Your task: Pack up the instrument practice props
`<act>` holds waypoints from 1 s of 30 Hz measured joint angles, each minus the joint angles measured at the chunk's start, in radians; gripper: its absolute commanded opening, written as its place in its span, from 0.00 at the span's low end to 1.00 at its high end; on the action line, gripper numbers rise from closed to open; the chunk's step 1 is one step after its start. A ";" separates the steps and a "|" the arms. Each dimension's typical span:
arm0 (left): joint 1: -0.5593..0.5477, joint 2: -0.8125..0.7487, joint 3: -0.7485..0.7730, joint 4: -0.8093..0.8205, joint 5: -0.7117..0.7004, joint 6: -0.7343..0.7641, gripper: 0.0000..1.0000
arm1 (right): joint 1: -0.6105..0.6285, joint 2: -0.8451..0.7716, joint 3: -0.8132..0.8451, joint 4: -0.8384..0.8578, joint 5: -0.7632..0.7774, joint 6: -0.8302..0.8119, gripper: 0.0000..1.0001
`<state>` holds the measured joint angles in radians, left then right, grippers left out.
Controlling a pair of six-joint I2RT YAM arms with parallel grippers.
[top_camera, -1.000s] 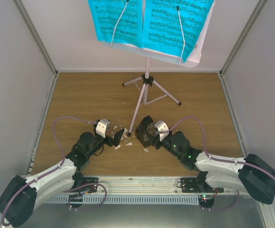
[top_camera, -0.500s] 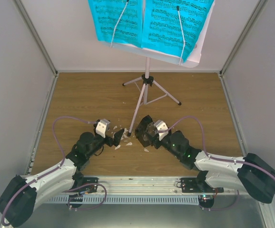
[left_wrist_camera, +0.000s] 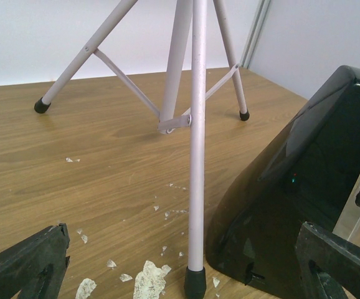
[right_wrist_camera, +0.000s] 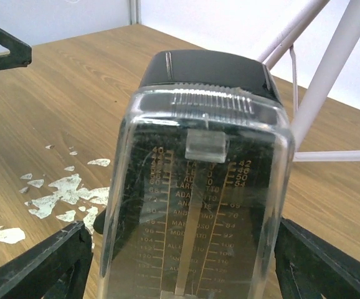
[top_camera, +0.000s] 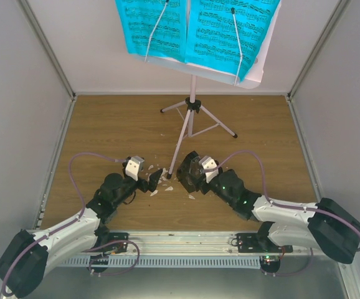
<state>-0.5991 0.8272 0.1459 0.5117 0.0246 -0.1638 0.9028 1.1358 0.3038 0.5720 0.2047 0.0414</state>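
Note:
The pale pink music stand stands at the back on its thin tripod, with bright blue sheets of music clipped to its desk. The small black metronome, with its clear cover, sits on the wood floor by the tripod's near leg. My right gripper is open, and its fingers flank the metronome with a narrow gap on each side. My left gripper is wide open at that leg's black foot, with the metronome just to its right.
Small white scraps litter the floor between the two grippers and show up close as flakes. Grey walls enclose the wooden floor on the left, back and right. The tripod's other legs spread behind.
The right gripper's jaws have widened around the metronome and its wrist has shifted slightly left. The left arm, stand and sheets have not moved.

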 measured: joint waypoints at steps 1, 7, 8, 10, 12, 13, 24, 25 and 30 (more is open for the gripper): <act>0.000 0.000 0.000 0.000 0.000 0.000 0.99 | 0.000 0.003 0.003 0.000 0.000 0.000 0.82; 0.000 0.000 0.000 0.000 0.000 0.000 0.99 | -0.002 0.010 0.008 -0.014 0.002 0.004 0.99; 0.000 0.000 0.000 0.000 0.000 0.000 0.99 | -0.002 0.010 0.009 -0.019 0.003 0.004 0.99; 0.000 0.000 0.000 0.000 0.000 0.000 0.99 | -0.003 0.002 0.011 -0.033 0.003 0.009 1.00; 0.000 0.000 0.000 0.000 0.000 0.000 0.99 | -0.004 -0.021 0.011 -0.055 0.002 0.009 1.00; 0.000 0.000 0.000 0.000 0.000 0.000 0.99 | -0.004 -0.041 0.011 -0.069 0.000 0.010 1.00; 0.000 -0.041 0.021 -0.048 0.071 -0.047 0.99 | -0.006 -0.441 0.014 -0.352 0.009 0.108 1.00; 0.000 -0.052 0.032 -0.058 0.084 -0.058 0.99 | -0.006 -0.467 0.019 -0.383 0.027 0.125 1.00; -0.002 -0.067 0.207 -0.130 0.158 -0.115 0.99 | -0.036 -0.473 0.105 -0.510 0.130 0.193 0.99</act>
<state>-0.6006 0.7605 0.3527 0.3820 0.1829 -0.2787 0.8669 0.6624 0.4084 0.0616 0.3344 0.2340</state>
